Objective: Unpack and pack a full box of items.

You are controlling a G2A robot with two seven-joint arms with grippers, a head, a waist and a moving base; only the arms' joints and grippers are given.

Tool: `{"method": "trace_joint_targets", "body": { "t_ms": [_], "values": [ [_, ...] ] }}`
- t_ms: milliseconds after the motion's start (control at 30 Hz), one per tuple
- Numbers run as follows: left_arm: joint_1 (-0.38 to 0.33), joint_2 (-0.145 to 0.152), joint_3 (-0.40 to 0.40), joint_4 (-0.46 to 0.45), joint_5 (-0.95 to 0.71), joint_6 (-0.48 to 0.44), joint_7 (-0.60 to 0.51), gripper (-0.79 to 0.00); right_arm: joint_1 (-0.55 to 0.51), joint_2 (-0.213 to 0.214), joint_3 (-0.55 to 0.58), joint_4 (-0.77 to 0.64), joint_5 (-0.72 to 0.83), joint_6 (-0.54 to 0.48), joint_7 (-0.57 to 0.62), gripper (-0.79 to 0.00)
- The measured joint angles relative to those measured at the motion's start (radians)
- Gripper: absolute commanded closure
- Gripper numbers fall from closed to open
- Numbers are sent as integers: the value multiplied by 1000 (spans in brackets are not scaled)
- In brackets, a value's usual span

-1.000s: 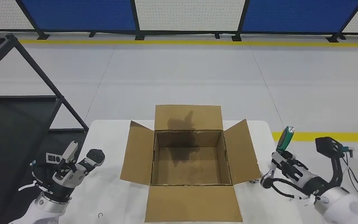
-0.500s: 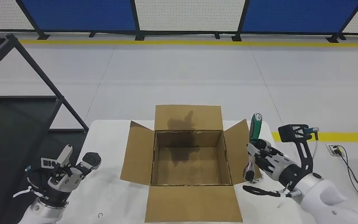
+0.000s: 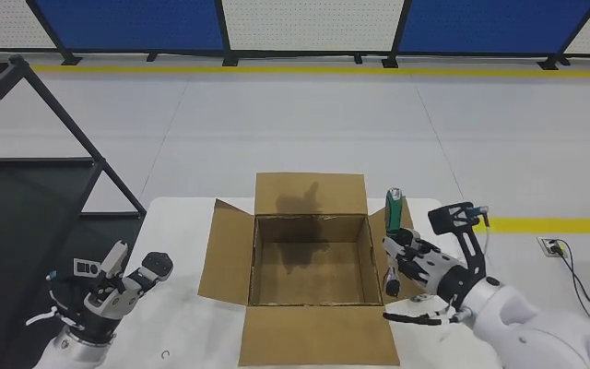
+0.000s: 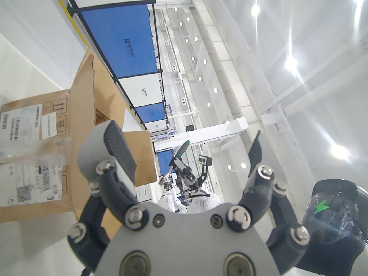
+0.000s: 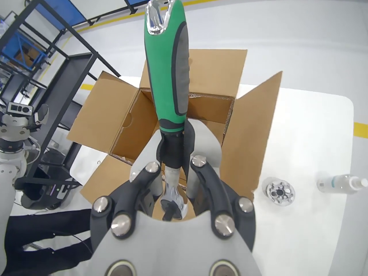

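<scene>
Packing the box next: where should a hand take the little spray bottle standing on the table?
Probably the clear body of the spray bottle, across its width, straight down from above. It stands upright on the table, so the round barrel offers two opposed sides; the white nozzle end is thinner.

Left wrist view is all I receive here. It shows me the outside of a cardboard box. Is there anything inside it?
Observer: No. In the top view the cardboard box stands open with four flaps spread, and its floor looks bare.
Operator: What exactly does the far arm carry? It is too small for me.
Observer: A ratchet wrench with a green handle. The right gripper has its jaws shut on the metal neck below the handle.
Operator: Does something else lie near the box?
Observer: Yes. Beside the flap on that arm's side are a round metal part and a small spray bottle, which stands upright.
</scene>
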Motion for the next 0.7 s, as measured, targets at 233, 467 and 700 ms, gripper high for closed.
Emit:
{"method": "trace_joint_targets", "body": {
  "t_ms": [233, 467, 700],
  "values": [
    [33, 0, -28, 2, -29, -21, -5, -785, 319, -54, -306, 228, -91, -46, 69, 0],
    [55, 0, -59, 4, -63, -29, -4, -785, 550, -130, -578, 434, -176, -201, 97, 0],
    [58, 0, -64, 9, -73, -35, -5, -785, 688, -213, -751, 598, -201, -246, 142, 0]
  ]
}}
